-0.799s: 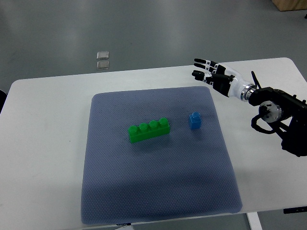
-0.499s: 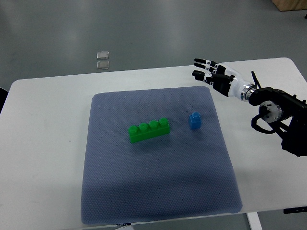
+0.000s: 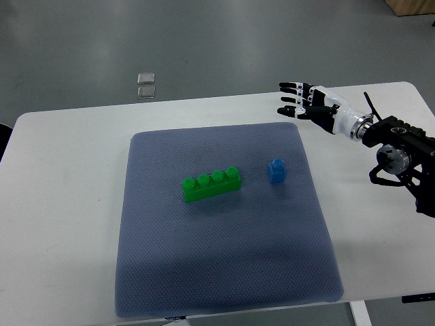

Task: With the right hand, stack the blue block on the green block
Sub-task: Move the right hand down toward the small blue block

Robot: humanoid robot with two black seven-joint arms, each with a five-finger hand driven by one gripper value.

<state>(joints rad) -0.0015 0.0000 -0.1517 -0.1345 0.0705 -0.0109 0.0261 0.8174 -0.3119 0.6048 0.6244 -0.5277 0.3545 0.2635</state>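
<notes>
While right hand (image 3: pixel 304 103) hovers open at upper right, blue block (image 3: pixel 276 170) sits beside green block (image 3: pixel 211 184), mid-frame.

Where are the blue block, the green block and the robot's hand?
blue block (image 3: pixel 276 170), top view, middle of the block.
green block (image 3: pixel 211 185), top view, middle of its studded top.
right hand (image 3: pixel 304 102), top view, on the palm.
</notes>
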